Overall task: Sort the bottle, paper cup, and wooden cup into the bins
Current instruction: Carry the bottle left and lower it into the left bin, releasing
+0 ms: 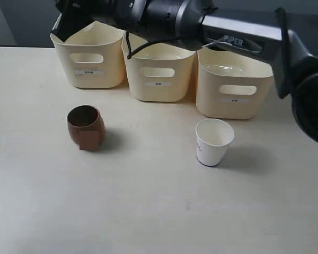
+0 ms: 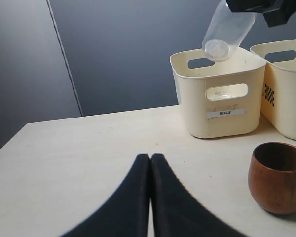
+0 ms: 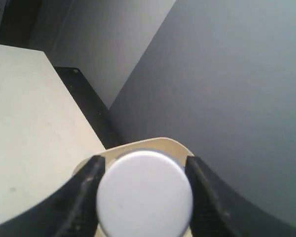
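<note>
My right gripper is shut on the clear bottle. It holds the bottle tilted above the open top of the left bin, whose rim shows just behind the bottle's round white end. The right arm reaches across from the right, above the bins. The wooden cup stands upright on the table in front of the left bin. The paper cup stands upright in front of the right bin. My left gripper is shut and empty, high over the table, left of the wooden cup.
The middle bin stands between the other two, all in a row at the back of the table. A dark wall rises behind them. The table's left edge runs well to the left of the left bin.
</note>
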Motion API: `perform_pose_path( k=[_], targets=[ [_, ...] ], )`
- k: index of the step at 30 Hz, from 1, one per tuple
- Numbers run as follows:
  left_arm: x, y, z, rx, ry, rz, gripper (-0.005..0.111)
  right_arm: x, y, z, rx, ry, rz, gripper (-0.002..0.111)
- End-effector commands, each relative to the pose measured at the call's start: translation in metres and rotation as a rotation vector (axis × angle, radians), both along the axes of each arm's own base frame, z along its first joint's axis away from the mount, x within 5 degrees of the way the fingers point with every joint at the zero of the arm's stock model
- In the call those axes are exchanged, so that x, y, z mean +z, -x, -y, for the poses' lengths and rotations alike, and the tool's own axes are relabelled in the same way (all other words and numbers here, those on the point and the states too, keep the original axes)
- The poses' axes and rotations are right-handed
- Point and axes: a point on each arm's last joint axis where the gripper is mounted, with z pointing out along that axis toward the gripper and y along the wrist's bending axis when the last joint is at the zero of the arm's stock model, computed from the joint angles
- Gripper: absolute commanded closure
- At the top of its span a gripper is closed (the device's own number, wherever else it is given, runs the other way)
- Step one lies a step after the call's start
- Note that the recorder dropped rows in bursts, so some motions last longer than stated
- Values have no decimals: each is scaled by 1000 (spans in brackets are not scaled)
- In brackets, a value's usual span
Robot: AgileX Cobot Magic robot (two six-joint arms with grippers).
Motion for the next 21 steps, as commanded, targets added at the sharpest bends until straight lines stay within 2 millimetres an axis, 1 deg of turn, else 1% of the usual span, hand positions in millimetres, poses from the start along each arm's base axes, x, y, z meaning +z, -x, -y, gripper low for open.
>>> perform_pose_path(
  k=[1, 7, 14, 17, 19, 21],
  targets=[
    [0, 0, 0, 1, 2, 10, 107, -12, -21, 10, -56, -51, -51, 109],
    [0, 0, 0, 1, 2, 10, 107, -30, -36, 22, -98, -75, -126, 109],
    [0, 0, 0, 1, 2, 10, 107, -41, -40, 23, -111, -68, -141, 108],
    [0, 0, 0, 1, 2, 10, 107, -44, -41, 23, -113, -65, -144, 96],
    [0, 0, 0, 1, 2, 10, 107, -45, -41, 23, -115, -68, -146, 84],
    [0, 0, 0, 1, 2, 10, 107, -44, -41, 23, -121, -81, -153, 74]
  ],
)
